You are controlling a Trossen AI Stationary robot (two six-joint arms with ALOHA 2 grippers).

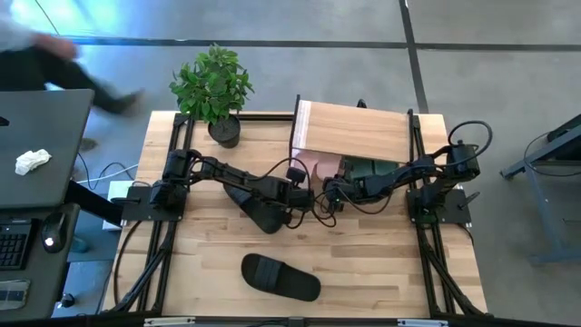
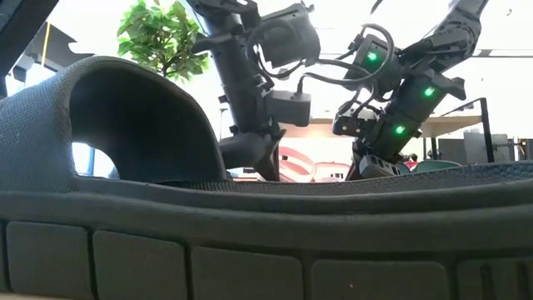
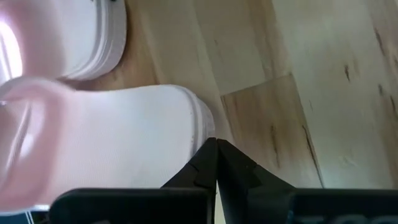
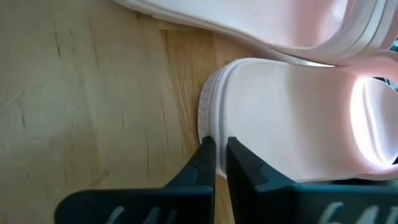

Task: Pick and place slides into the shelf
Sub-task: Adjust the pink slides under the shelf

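Note:
The shelf (image 1: 354,127) stands at the table's far side. Two pale pink slides (image 1: 313,169) and the teal slides (image 1: 372,170) lie under its near edge. My left gripper (image 1: 304,193) and right gripper (image 1: 329,191) meet in front of the pink slides. In the left wrist view, the shut left gripper (image 3: 216,144) is at one pink slide's heel (image 3: 186,118), with the second pink slide (image 3: 106,37) beyond. The right gripper (image 4: 217,144) is at a pink slide's heel (image 4: 214,99). One black slide (image 1: 259,211) lies under the left arm. Another black slide (image 1: 281,277) lies near the table's near edge and fills the low view (image 2: 125,125). My left gripper has its shut fingertips (image 3: 211,152) against the heel rim (image 3: 202,124) of a pink slide, coming slanting from the table's left. The slide lies flat on the table. My right gripper stands shut with its fingertips against the heel rim (image 4: 208,121) of a pink slide. It slants in from the table's right, and the slide lies flat on the table.
A potted plant (image 1: 213,86) stands at the table's far left corner. Bare tabletop (image 1: 390,254) lies to the right of the near black slide. A desk with a laptop (image 1: 36,154) stands beyond the table's left edge. A blurred person (image 1: 54,54) moves behind it.

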